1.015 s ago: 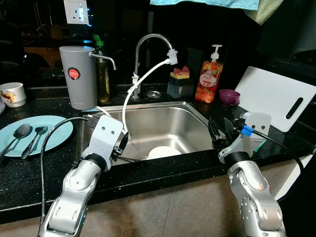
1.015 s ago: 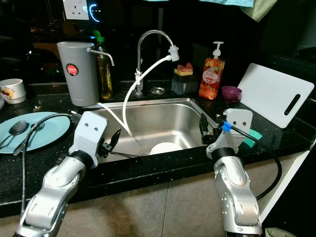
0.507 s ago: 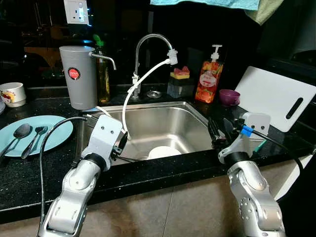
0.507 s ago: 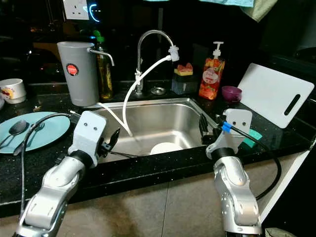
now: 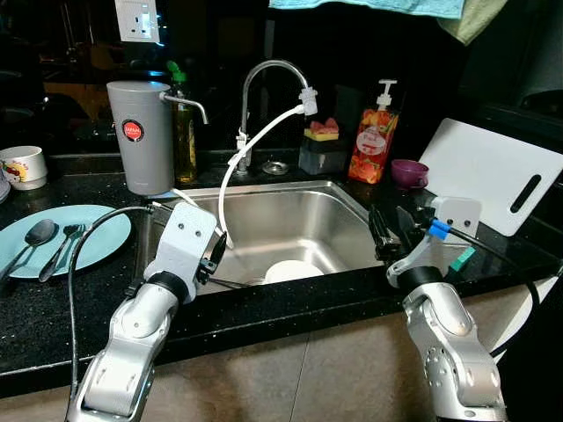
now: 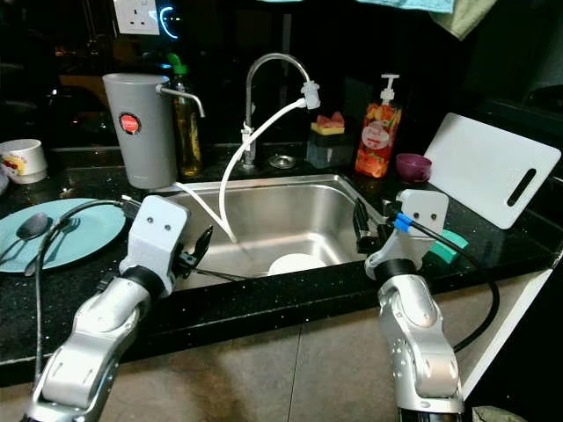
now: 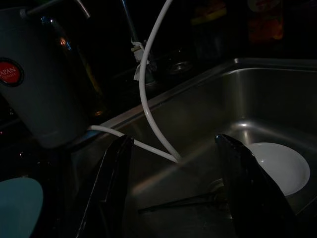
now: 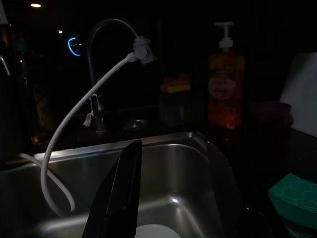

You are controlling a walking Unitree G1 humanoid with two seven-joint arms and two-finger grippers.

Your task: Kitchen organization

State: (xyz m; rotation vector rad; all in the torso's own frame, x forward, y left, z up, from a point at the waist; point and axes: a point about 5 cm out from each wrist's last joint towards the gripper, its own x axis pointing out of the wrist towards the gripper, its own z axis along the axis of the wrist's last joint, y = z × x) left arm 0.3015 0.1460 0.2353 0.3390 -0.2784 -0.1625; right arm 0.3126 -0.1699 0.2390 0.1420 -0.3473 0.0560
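A white dish (image 5: 293, 271) lies at the bottom of the steel sink (image 5: 347, 200), with a thin dark utensil (image 7: 178, 202) beside it. My left gripper (image 5: 215, 257) hovers over the sink's front left corner, open, its fingers (image 7: 111, 183) wide apart and holding nothing. Above the sink's right rim, my right gripper (image 5: 388, 232) is open and empty, pointing toward the basin. On the left counter a light blue plate (image 5: 97, 239) carries a spoon (image 5: 35, 236) and a fork (image 5: 63, 246).
A faucet (image 5: 264, 75) with a white hose (image 5: 230, 167) curves into the sink. Behind stand a grey water dispenser (image 5: 139, 136), soap pump (image 5: 369, 141), sponge holder (image 5: 318, 149), purple bowl (image 5: 408, 172) and white cutting board (image 5: 488, 176). A green sponge (image 5: 464, 258) and white cup (image 5: 22, 167) sit on the counter.
My right gripper has edged slightly left toward the sink. The left arm and the objects have stayed put.
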